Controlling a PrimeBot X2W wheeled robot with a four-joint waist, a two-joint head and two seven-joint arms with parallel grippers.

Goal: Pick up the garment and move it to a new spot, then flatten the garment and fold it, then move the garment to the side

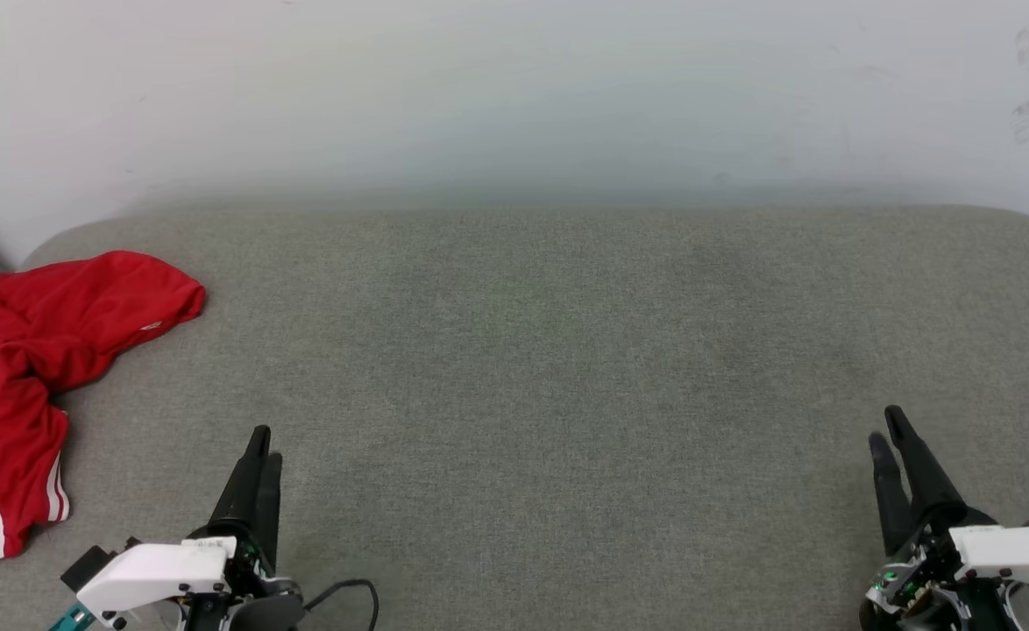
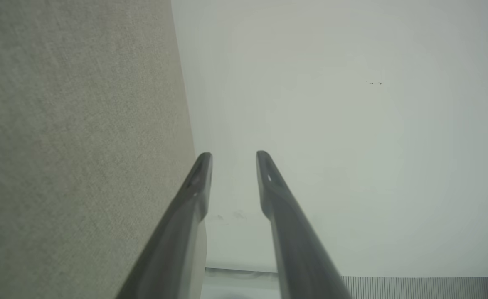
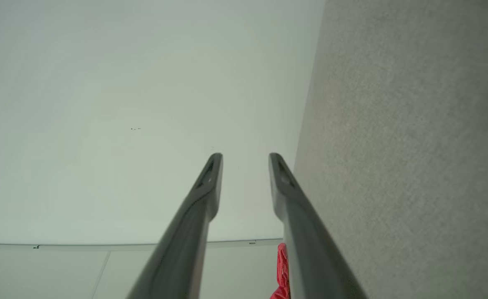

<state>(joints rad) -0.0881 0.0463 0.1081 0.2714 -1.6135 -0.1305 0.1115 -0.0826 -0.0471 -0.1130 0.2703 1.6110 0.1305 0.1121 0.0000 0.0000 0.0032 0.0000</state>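
We log the garment (image 1: 32, 350) crumpled at nine o'clock on the grey cushion (image 1: 567, 368) | left gripper (image 1: 267, 443) at seven o'clock, fingers moderately parted, holding nothing | right gripper (image 1: 884, 423) at four o'clock, likewise parted and empty | red sliver in the right wrist view is probably that garment

We note the garment (image 1: 37, 368) at the far left end of the grey fabric surface (image 1: 567, 394), bunched in a loose heap, neither flattened nor folded. The cloth is thin, bright red and deeply creased. One rounded lobe reaches toward the surface's middle. At its near end a white sleeve part with thin red stripes lies flat, cut off by the head view's left edge. The right wrist view catches a small red sliver of the garment (image 3: 282, 270).
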